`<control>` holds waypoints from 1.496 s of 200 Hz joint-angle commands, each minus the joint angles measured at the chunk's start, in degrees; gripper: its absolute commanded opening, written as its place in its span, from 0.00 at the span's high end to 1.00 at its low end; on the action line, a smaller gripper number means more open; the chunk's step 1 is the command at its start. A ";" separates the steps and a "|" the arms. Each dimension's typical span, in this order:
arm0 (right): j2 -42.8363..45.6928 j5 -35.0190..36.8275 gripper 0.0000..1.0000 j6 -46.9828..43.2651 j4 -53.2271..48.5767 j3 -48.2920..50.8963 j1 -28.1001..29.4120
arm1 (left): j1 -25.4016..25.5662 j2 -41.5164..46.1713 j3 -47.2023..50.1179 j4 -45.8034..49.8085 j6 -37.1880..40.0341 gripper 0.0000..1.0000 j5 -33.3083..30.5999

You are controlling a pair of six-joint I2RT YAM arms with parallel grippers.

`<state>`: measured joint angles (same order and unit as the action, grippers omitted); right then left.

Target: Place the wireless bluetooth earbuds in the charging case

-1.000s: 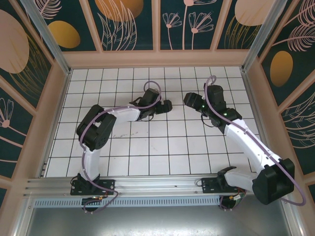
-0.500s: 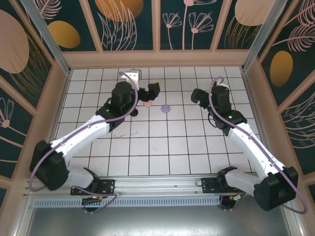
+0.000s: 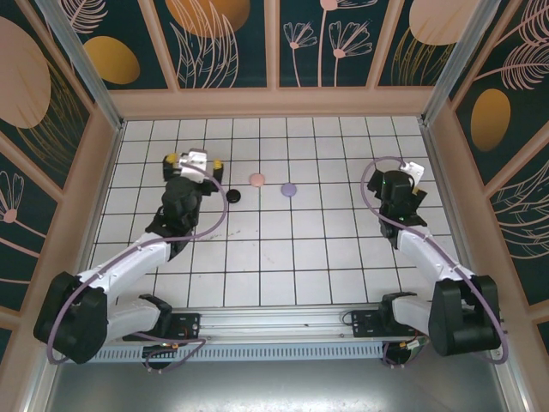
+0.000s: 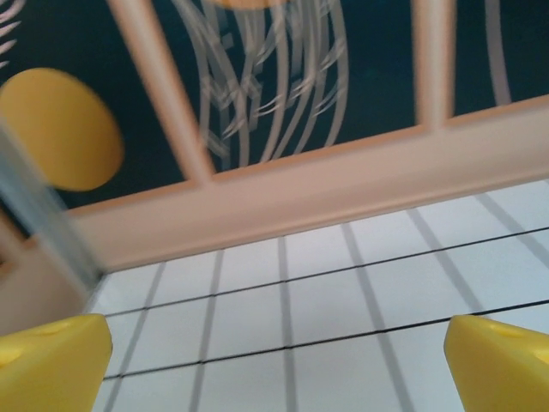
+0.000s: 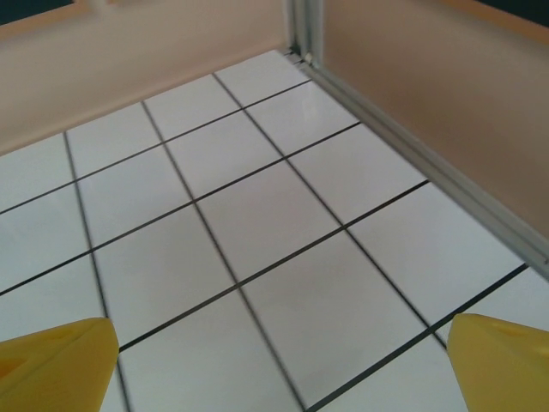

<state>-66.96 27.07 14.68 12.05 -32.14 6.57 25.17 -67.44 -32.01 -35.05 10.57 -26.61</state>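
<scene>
Three round closed charging cases lie in a row on the white grid floor: black [image 3: 233, 195], pink [image 3: 256, 179] and lavender [image 3: 289, 189]. The wireless bluetooth earbuds are out of view. My left gripper [image 3: 195, 160] hovers left of the black case, clear of it, pointing at the back wall. It is open, with bare tiles between its yellow fingertips [image 4: 51, 360]. My right gripper [image 3: 415, 178] is far right of the lavender case, near the right wall. It too is open, its yellow fingertips [image 5: 502, 360] wide apart over bare tiles.
A peach back wall [image 4: 283, 197] rises close ahead of the left gripper. The right side wall with its metal rail [image 5: 429, 172] runs close beside the right gripper. Open grid floor [image 3: 283, 249] lies between the arms and the cases.
The left arm has swung left, away from the cases, and the black case now shows. The right arm has drawn back to the right wall. Only the right wrist now points outward.
</scene>
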 commanded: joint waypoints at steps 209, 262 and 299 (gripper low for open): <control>-21.35 -27.27 0.01 -13.10 59.45 18.77 -8.94 | -27.72 -20.16 18.62 -39.00 -14.42 0.01 31.07; -21.23 -25.96 0.01 -13.77 59.33 18.69 -8.04 | -26.66 -19.79 18.48 -38.08 -15.32 0.01 24.42; -21.49 -27.89 0.01 -13.63 58.26 18.04 -8.59 | -26.58 -19.92 18.12 -37.64 -15.29 0.01 24.07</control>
<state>-87.94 2.17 1.37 69.63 -12.82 -1.74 -1.83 -87.07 -13.08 -72.88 -3.77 -1.39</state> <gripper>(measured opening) 0.990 0.987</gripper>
